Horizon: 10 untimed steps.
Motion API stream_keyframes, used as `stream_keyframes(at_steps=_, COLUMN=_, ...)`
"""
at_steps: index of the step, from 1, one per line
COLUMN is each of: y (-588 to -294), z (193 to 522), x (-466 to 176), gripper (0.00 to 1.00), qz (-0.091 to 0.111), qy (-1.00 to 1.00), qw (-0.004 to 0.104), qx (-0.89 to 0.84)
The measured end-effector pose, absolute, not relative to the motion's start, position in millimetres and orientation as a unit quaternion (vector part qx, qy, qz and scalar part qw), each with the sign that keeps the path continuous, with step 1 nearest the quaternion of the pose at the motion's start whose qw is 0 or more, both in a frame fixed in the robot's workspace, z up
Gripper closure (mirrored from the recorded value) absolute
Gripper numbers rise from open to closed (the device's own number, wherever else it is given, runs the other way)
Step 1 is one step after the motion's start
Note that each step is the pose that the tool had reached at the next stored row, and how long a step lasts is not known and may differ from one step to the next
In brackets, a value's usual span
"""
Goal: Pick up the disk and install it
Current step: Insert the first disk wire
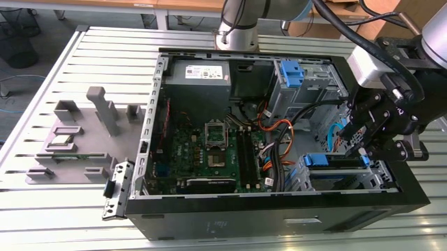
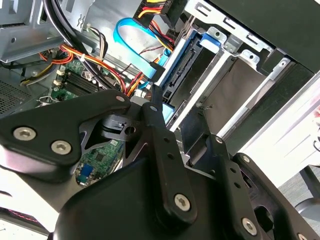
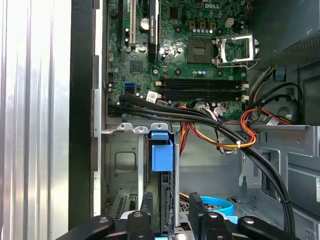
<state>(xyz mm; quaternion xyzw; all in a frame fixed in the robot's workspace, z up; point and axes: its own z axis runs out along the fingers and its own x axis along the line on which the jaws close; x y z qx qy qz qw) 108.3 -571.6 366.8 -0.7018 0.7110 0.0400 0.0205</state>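
Note:
The disk (image 1: 325,159) stands on edge in the drive cage at the open computer case's corner, at the exterior view's lower right, its blue caddy showing. In the first wrist view the caddy's blue tab (image 3: 161,150) sits in a slot of the silver cage (image 3: 125,160). My gripper (image 1: 359,151) hovers just over that cage. Its two black fingers (image 3: 146,207) straddle the disk's near end, with a small gap on each side, so the gripper (image 3: 170,202) is open. In the second wrist view one fingertip (image 2: 155,100) lies close to the disk's connector edge (image 2: 182,65).
Black and orange cable bundles (image 3: 215,125) cross the case beside the cage. The motherboard (image 1: 216,146) covers part of the case floor. A grey power supply (image 1: 199,72) and a bare blue bracket (image 1: 292,73) sit at the far wall. A grey fixture (image 1: 77,141) lies on the slatted table.

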Motion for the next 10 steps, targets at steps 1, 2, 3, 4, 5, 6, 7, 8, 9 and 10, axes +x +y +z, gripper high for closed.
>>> stream_keyframes(at_steps=1, y=-571.6, z=367.2, x=108.3, gripper=0.58, qz=0.04, qy=0.711, qw=0.02, qx=-0.702)
stream_keyframes(at_steps=2, y=-571.5, z=367.9, x=108.3, gripper=0.58, qz=0.04, qy=0.711, qw=0.02, qx=-0.702)
stream_keyframes(at_steps=3, y=-571.5, z=368.4, x=108.3, gripper=0.58, qz=0.04, qy=0.711, qw=0.021, qx=-0.702)
stream_keyframes(at_steps=4, y=-571.5, z=368.9, x=108.3, gripper=0.58, qz=0.04, qy=0.711, qw=0.021, qx=-0.702)
stream_keyframes(at_steps=5, y=-571.5, z=369.1, x=108.3, gripper=0.58, qz=0.04, qy=0.711, qw=0.021, qx=-0.702)
stream_keyframes(at_steps=6, y=-571.5, z=369.2, x=108.3, gripper=0.58, qz=0.04, qy=0.711, qw=0.021, qx=-0.702)
stream_keyframes(at_steps=7, y=-571.5, z=369.2, x=108.3, gripper=0.58, qz=0.04, qy=0.711, qw=0.021, qx=-0.702)
stream_keyframes(at_steps=8, y=-571.4, z=369.3, x=108.3, gripper=0.58, qz=0.04, qy=0.711, qw=0.021, qx=-0.702)
stream_keyframes(at_steps=9, y=-571.3, z=369.5, x=108.3, gripper=0.58, qz=0.04, qy=0.711, qw=0.021, qx=-0.702)
stream_keyframes(at_steps=10, y=-570.9, z=369.6, x=108.3, gripper=0.58, qz=0.04, qy=0.711, qw=0.021, qx=-0.702)
